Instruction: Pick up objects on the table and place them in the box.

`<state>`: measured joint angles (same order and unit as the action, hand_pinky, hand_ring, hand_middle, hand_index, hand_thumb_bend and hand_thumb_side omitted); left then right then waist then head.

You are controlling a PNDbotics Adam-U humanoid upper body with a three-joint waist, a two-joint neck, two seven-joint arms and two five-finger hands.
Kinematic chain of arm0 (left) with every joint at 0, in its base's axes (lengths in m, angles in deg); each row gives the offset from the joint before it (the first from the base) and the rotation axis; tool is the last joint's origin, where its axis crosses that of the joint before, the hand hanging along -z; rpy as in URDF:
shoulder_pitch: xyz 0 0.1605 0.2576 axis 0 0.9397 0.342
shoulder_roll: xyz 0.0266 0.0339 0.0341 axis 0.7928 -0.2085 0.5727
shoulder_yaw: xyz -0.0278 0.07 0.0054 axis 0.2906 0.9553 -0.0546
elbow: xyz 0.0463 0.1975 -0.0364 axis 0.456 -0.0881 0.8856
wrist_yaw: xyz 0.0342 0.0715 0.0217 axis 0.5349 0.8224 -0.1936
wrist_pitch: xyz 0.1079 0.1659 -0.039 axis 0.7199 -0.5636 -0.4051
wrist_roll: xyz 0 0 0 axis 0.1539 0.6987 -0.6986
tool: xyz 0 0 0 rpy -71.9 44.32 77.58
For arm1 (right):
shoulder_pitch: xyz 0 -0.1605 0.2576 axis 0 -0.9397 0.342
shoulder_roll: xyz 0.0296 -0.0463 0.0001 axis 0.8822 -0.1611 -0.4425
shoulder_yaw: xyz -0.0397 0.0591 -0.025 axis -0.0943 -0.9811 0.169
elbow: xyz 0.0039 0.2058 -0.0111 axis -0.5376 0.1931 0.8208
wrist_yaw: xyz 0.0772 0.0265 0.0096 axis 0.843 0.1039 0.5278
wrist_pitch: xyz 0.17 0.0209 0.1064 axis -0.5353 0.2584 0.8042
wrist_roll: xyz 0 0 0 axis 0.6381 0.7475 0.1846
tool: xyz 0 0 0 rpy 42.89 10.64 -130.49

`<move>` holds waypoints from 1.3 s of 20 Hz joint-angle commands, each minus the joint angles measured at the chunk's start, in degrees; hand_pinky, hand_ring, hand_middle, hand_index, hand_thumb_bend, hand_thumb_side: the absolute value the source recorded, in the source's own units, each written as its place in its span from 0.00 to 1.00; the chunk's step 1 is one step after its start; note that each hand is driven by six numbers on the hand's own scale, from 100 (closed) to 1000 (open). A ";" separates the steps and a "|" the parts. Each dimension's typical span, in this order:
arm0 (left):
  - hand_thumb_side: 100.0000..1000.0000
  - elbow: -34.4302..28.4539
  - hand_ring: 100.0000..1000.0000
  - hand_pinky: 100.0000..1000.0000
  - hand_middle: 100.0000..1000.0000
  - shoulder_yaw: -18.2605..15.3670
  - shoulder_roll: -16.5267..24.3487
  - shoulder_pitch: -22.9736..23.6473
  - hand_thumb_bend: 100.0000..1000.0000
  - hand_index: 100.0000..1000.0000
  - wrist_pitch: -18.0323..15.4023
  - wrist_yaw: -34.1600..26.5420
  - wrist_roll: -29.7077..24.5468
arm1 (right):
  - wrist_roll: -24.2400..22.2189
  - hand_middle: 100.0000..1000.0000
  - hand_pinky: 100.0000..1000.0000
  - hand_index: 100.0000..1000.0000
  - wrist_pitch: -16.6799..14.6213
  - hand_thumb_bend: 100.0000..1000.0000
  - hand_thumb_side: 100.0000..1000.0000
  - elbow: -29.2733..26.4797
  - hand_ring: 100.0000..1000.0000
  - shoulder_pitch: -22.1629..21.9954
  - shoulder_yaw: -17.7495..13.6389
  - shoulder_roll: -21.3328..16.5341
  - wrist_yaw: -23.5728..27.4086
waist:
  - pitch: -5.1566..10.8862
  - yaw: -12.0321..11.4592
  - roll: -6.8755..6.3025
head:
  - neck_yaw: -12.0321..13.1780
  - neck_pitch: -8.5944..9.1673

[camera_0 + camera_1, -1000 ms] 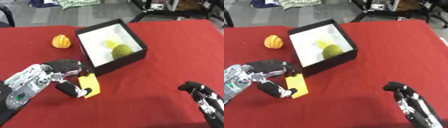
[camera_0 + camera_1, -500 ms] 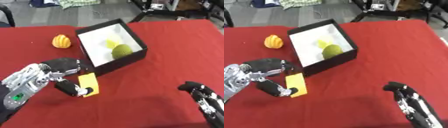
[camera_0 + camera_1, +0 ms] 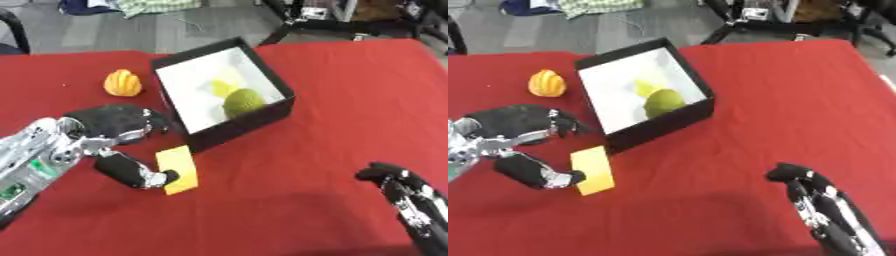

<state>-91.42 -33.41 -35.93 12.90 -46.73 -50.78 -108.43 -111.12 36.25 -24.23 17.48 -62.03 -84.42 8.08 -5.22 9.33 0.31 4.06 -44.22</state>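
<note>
Pick step: left hand (image 3: 109, 137) fingers open around yellow block (image 3: 178, 169), thumb touching; must close, lift right-far into box (image 3: 282, 107); right hand (image 3: 411, 192) curled, idle

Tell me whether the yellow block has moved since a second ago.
No. The yellow block sits at the same spot just below the black box's near corner, with the left hand beside it.
</note>
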 commanded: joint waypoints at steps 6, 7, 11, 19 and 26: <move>0.79 3.86 0.70 0.78 0.78 1.74 -1.86 -1.54 0.42 0.95 -1.63 3.78 -0.31 | 0.02 0.68 1.00 0.79 0.08 0.00 0.48 -0.64 0.78 0.24 0.01 -1.01 -0.02 | 1.34 0.07 -0.67 | 0.22 0.11; 0.79 4.59 0.71 0.79 0.78 2.04 -2.36 -1.69 0.43 0.95 -1.92 4.39 -0.22 | 0.02 0.68 1.00 0.79 0.08 0.00 0.48 -0.64 0.78 0.24 0.02 -1.01 -0.01 | 1.33 0.08 -0.66 | 0.24 0.11; 0.78 7.12 0.71 0.79 0.78 3.00 -4.17 -2.09 0.44 0.95 -2.97 6.42 0.63 | 0.02 0.68 1.00 0.79 0.10 0.00 0.48 -0.63 0.78 0.24 0.05 -0.99 0.00 | 1.32 0.08 -0.62 | 0.28 0.11; 0.73 10.35 0.70 0.78 0.77 3.98 -6.69 -2.34 0.42 0.93 -4.08 10.31 3.22 | -0.01 0.68 1.00 0.79 0.13 0.00 0.48 -0.64 0.78 0.26 0.10 -0.99 0.08 | 1.31 0.05 -0.58 | 0.43 0.11; 0.64 14.04 0.66 0.77 0.73 4.38 -8.72 -1.96 0.35 0.91 -4.56 12.74 5.79 | 0.06 0.68 1.00 0.79 0.17 0.00 0.48 -0.63 0.78 0.30 0.13 -0.97 0.07 | 1.27 0.09 -0.56 | 0.50 0.11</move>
<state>-77.95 -29.20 -45.11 11.34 -51.17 -38.71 -103.01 -111.10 36.30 -24.23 17.49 -62.01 -84.43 8.08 -5.22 9.41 0.31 4.43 -44.22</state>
